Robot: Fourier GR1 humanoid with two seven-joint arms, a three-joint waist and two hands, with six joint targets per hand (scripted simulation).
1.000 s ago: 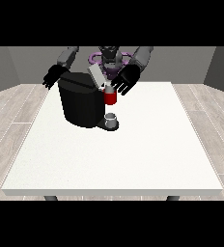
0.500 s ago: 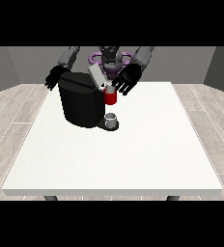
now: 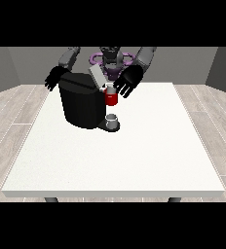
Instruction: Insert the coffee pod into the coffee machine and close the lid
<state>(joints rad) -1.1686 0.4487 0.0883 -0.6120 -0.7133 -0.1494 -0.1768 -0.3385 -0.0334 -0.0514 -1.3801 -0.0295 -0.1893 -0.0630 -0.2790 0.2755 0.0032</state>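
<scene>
Two hands (image 3: 126, 82) (image 3: 53, 79), coffee machine (image 3: 83, 102), lid (image 3: 97, 78) tilted open

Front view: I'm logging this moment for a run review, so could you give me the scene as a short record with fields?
table: white table, robot behind it
machine: black coffee machine at rear left of centre
lid: grey lid raised, tilted
red thing at the machine: at its front, right side
grey thing: on the machine's base, cannot tell whether it is the pod
hand at the view's right: open, beside the lid
hand at the view's left: open, behind the machine
</scene>
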